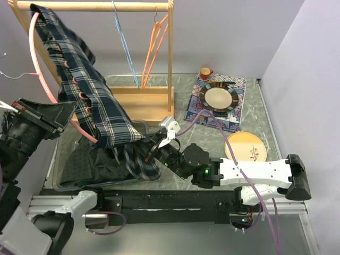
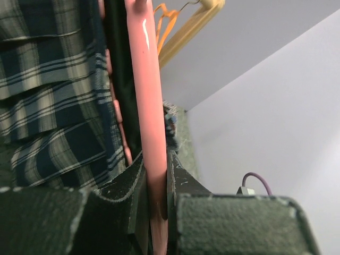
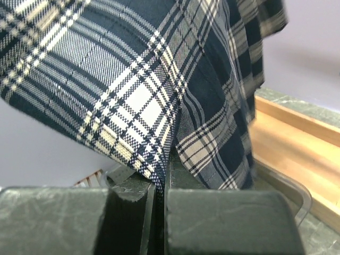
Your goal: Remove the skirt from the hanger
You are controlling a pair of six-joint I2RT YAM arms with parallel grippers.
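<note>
Above the tray (image 1: 54, 175), left fingers (image 2: 125, 196) clamp smooth pink hanger (image 2: 149, 106); right fingers (image 3: 223, 218) pinch plaid skirt (image 3: 133, 95).

One skirt (image 1: 90, 95), at 10 o'clock in the top view. Three hangers can be told apart: one pink hanger (image 1: 38, 69) at 10, one blue hanger (image 1: 125, 48) at 11 and one orange hanger (image 1: 154, 48) at 12. Whether the orange wires make one hanger or two is unclear. One rack (image 1: 170, 64). Two plates on the desk (image 1: 263, 114): one dark-rimmed plate (image 1: 219, 97) at 2 and one yellow plate (image 1: 245, 147) at 3. One cup (image 1: 205, 73) at 1. One mat (image 1: 238, 84) at 2. One tray (image 1: 54, 172) at 8. Two arms: left arm (image 1: 26, 133) at 9, right arm (image 1: 255, 172) at 4.
</note>
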